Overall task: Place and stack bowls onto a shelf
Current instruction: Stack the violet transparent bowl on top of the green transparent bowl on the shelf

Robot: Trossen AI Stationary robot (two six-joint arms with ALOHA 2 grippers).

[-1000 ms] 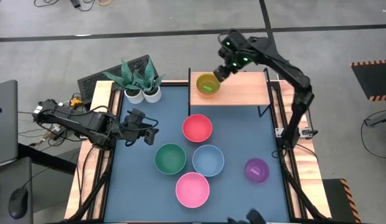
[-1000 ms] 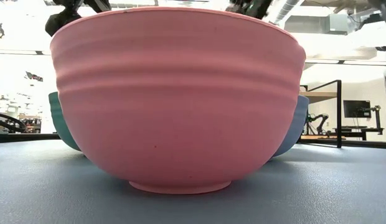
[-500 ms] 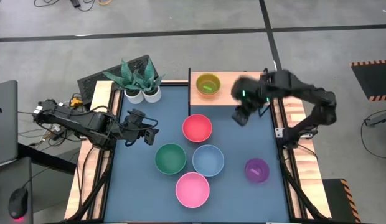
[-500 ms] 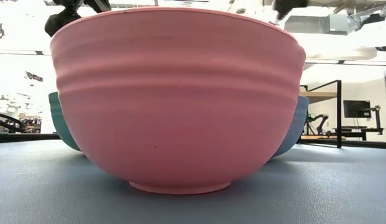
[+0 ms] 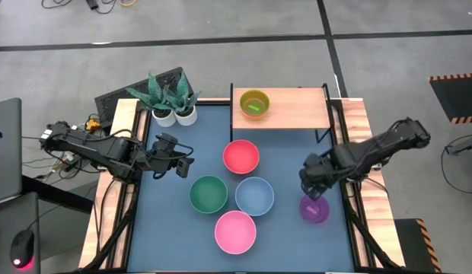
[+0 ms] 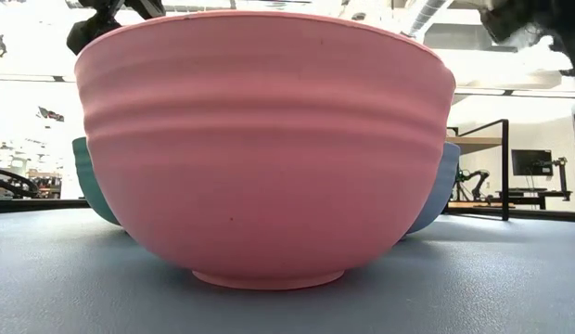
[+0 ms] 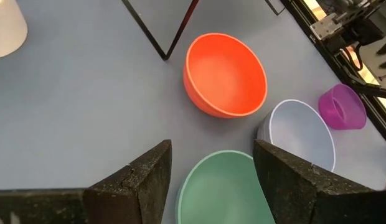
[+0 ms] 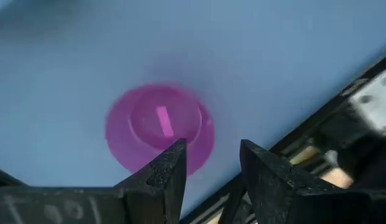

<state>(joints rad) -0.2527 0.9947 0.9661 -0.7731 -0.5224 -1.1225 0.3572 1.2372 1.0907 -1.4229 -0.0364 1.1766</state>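
Observation:
A yellow bowl [image 5: 254, 103] stands on the light-wood shelf [image 5: 297, 109] at the table's far side. On the blue mat stand a red-pink bowl [image 5: 241, 157], a green bowl [image 5: 208, 194], a light blue bowl [image 5: 255, 195], a pink bowl [image 5: 235, 232] and a small purple bowl [image 5: 314, 208]. My right gripper [image 5: 312, 185] is open and empty, just above the purple bowl [image 8: 160, 127]. My left gripper [image 5: 184, 164] is open and empty at the table's left, its fingers off the green bowl's far left side.
Two white plant pots [image 5: 175, 114] with green plants stand at the far left corner. The shelf's black legs [image 5: 233, 114] stand on the mat. In the low view the pink bowl [image 6: 269, 148] fills most of the picture. Wooden rails [image 5: 365, 144] run along the table's sides.
My right gripper has left the yellow bowl on the shelf and swung fast toward the table's near right, down over the purple bowl. The yellow bowl stays on the shelf.

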